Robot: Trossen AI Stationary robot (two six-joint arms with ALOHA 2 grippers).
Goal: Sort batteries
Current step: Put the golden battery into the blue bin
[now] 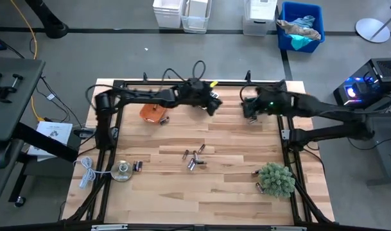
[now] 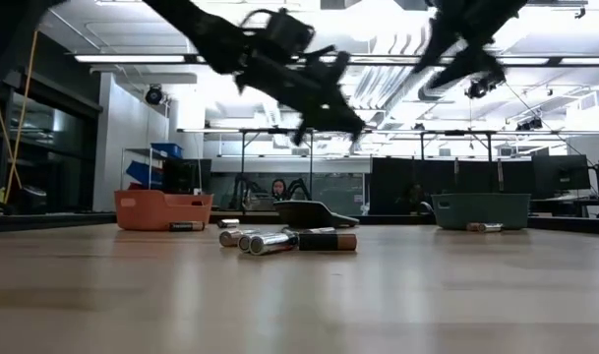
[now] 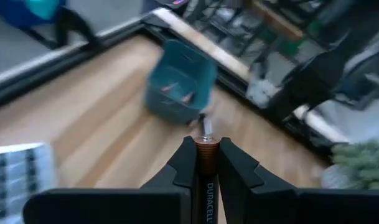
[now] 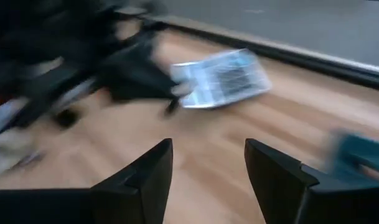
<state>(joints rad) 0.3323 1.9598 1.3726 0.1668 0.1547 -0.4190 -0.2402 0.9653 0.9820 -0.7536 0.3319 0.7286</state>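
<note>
Several batteries (image 1: pixel 194 159) lie loose mid-table, and in the low view they form a small pile (image 2: pixel 284 239). Others lie near the disc (image 1: pixel 137 165) and by the green plant (image 1: pixel 257 174). My left gripper (image 1: pixel 212 104) hovers over the far middle of the table, shut on one Duracell battery (image 3: pixel 205 155). In front of it stands a teal bin (image 3: pixel 180 87) with batteries inside. An orange bin (image 1: pixel 152 113) sits at far left. My right gripper (image 4: pixel 208 165) is open, raised over the far right (image 1: pixel 250 110), touching nothing. My left gripper pinches the Duracell battery between its two fingers (image 3: pixel 239 171), which lie along the black body. The copper end (image 3: pixel 205 148) sticks out just past the fingertips, pointing forward. The battery is lifted clear of the table.
A grey calculator (image 4: pixel 220 78) lies on the far part of the table. A round clear-and-metal disc (image 1: pixel 122 171) sits near left and a green plant (image 1: pixel 277 179) near right. One battery (image 2: pixel 484 227) lies in front of the teal bin (image 2: pixel 481 209). A black frame rail (image 1: pixel 182 83) borders the table.
</note>
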